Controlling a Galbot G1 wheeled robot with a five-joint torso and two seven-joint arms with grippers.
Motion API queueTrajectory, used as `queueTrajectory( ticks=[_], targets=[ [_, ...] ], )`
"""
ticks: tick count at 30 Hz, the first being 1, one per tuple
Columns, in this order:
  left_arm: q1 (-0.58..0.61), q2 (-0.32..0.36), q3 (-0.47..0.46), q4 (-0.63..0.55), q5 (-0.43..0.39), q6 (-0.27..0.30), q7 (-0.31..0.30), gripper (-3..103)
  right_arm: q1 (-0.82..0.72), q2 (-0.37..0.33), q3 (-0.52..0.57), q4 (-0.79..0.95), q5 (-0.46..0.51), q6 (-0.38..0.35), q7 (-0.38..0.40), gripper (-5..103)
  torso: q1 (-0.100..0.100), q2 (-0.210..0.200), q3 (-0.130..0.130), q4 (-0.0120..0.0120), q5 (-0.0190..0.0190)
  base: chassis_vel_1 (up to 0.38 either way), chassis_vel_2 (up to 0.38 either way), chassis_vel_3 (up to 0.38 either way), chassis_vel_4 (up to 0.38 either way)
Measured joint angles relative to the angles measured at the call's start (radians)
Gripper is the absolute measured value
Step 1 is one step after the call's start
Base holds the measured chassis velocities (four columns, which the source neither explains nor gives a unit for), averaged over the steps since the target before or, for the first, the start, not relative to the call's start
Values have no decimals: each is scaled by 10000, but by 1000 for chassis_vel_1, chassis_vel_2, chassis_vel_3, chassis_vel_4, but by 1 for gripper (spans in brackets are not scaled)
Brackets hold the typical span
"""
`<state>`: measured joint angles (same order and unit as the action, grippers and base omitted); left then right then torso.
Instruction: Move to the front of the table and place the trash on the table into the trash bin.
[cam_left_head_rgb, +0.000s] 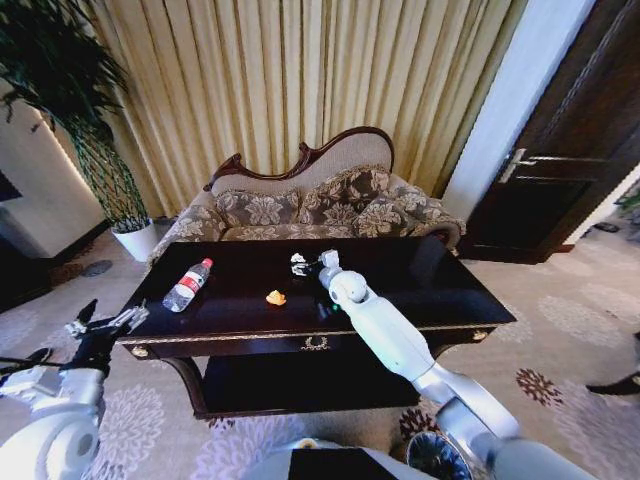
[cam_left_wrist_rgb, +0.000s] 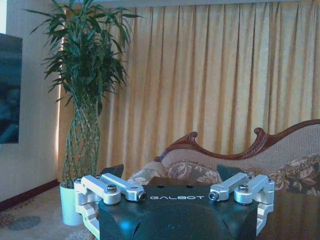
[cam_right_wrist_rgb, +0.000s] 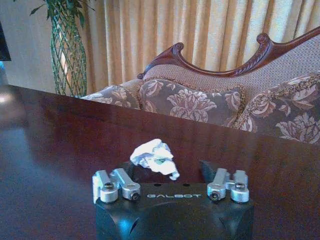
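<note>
- The table (cam_left_head_rgb: 420, 285) stands in front of the sofa (cam_left_head_rgb: 320, 205); its dark glossy top carries 3 pieces of trash.
- Clear bottle (cam_left_head_rgb: 188, 285) with a red cap lies on its side toward the table's left end, near the front edge.
- Orange scrap (cam_left_head_rgb: 275, 297) lies near the table's middle, apart from the other items.
- White crumpled wad (cam_left_head_rgb: 298, 263) sits on the table behind the scrap, on the sofa side.
- Right gripper (cam_left_head_rgb: 312, 264) is extended over the table, at the wad. In the right wrist view its fingers stand apart with the wad (cam_right_wrist_rgb: 154, 157) between them; contact cannot be confirmed, so nothing is held.
- Left gripper (cam_left_head_rgb: 105, 322) hangs off the table's left front corner, open and empty, facing the potted plant (cam_left_wrist_rgb: 85, 100).
</note>
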<state>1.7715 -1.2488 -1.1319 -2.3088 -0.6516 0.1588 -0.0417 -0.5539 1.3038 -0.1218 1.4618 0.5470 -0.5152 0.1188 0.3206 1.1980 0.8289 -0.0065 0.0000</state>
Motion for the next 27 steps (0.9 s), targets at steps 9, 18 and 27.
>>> queueTrajectory(
  ticks=[9,18,27],
  targets=[
    [106,-23,-175,56,-43,-93,76,100,-44,19,-3,120,15,0,0,44,1,0,0,0,0,0,0,0,0],
    [215,-99,-321,102,-48,-239,156,100,-193,39,16,216,48,-1,0,13,0,0,0,0,0,0,0,0,0],
    [271,-94,-395,89,-54,-285,168,100,-394,-29,193,447,73,-3,0,0,0,0,0,-1,0,0,0,0,0]
  ],
)
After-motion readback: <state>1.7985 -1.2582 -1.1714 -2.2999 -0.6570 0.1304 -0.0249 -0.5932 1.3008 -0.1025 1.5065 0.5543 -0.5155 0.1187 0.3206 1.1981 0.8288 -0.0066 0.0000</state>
